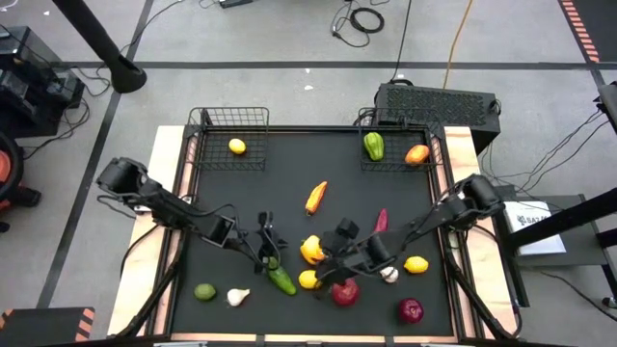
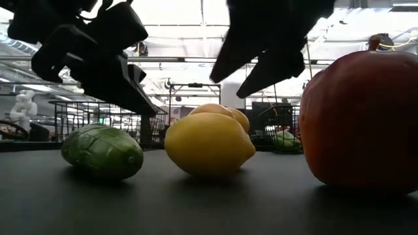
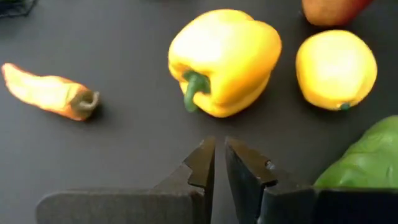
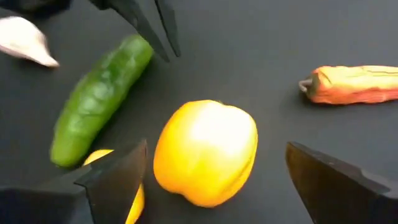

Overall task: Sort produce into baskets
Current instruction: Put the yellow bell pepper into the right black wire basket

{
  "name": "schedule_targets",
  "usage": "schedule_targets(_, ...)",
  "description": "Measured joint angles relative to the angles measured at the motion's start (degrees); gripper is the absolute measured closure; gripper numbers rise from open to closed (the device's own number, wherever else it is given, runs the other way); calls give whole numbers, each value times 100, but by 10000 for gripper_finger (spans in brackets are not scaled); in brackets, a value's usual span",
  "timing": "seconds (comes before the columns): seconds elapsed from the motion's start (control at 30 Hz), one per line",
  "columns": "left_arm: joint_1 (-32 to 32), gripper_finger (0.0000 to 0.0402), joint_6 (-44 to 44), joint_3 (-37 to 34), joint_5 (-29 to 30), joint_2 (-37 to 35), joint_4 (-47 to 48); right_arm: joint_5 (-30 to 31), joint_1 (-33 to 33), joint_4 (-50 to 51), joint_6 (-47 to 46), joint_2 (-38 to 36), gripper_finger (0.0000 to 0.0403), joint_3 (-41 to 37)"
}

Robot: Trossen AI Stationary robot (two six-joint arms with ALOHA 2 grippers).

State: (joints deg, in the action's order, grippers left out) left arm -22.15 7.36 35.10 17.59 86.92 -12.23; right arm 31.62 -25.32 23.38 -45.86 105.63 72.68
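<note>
Your right gripper (image 4: 211, 180) stands wide open, empty, its fingers straddling the yellow pepper (image 4: 205, 151) on the black mat (image 1: 289, 164) — cucumber (image 4: 99, 99) beside it. Your left gripper (image 3: 219, 162) is closed, empty — near the cucumber.

Even overhead light falls on the black mat (image 1: 308, 164), shadows faint; from table height the bright ceiling silhouettes both arms, and the apple (image 2: 362, 121) is soft; glare whitens the yellow pepper (image 4: 205, 151), motion-blurred; the lemon (image 3: 336, 68) beside it is overexposed.
</note>
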Motion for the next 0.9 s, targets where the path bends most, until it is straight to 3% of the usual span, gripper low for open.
schedule_targets(0.27,73,354,-190,1,-50,408,-437,-10,207,805,-833,632,5,872)
schedule_targets(0.57,120,354,-211,6,5,430,-415,31,316,899,-1796,775,3,1004)
schedule_targets(0.9,120,354,-188,6,8,430,-422,-118,356,922,-1951,890,3,1002)
